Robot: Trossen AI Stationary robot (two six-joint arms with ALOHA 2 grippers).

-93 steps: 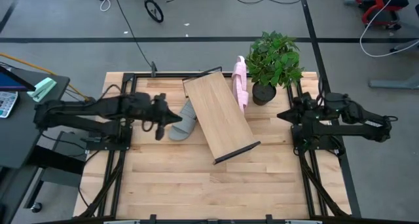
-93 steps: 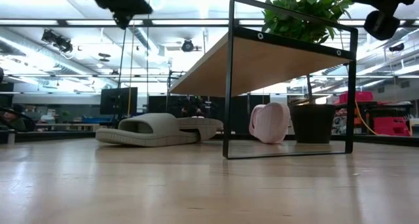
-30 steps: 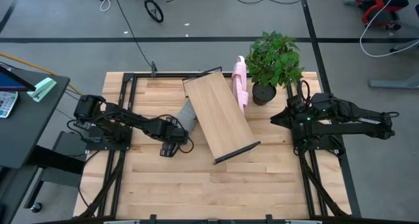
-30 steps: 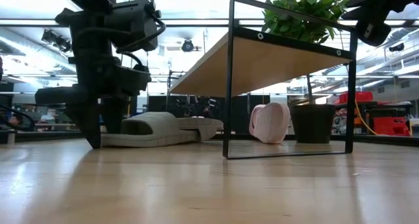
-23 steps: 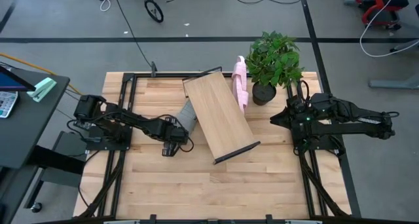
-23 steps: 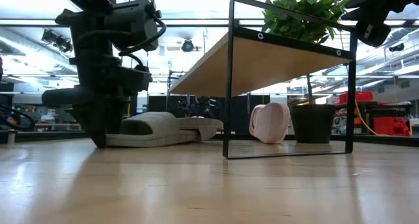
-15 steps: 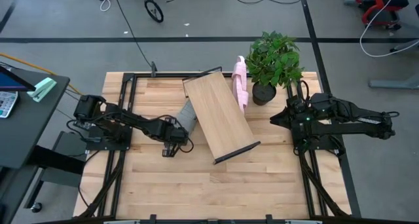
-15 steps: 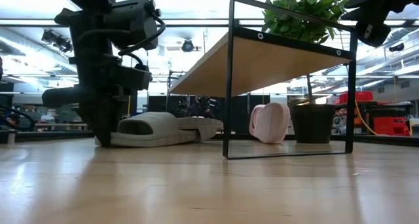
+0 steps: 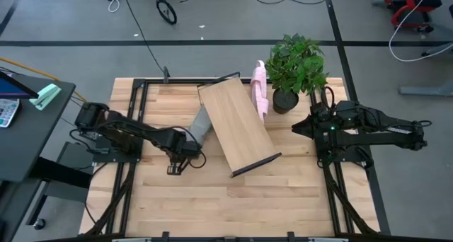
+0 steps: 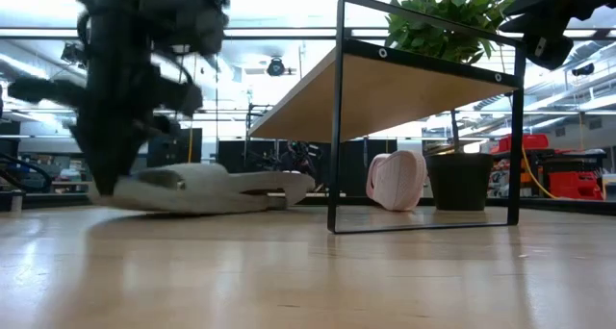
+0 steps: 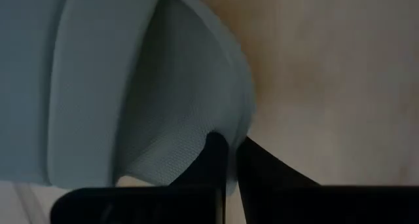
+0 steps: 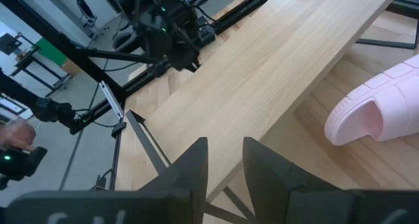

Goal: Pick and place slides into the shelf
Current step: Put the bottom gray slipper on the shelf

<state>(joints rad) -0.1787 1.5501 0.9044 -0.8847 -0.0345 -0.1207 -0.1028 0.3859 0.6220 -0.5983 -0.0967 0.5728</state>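
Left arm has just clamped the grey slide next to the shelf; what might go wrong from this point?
The left gripper pinches only the thin edge of the grey slide sandal, so it may slip out when lifted. The light-wood shelf with the black frame stands close beside it; a swinging sandal might knock the frame.

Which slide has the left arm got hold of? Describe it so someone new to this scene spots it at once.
Start at the tilted wooden shelf in the middle of the table. Along its left edge lies a grey slide, partly tucked under the board, with the left gripper shut on its near end. It is grey and lies flat, whereas the pink slide stands on edge beside the potted plant.
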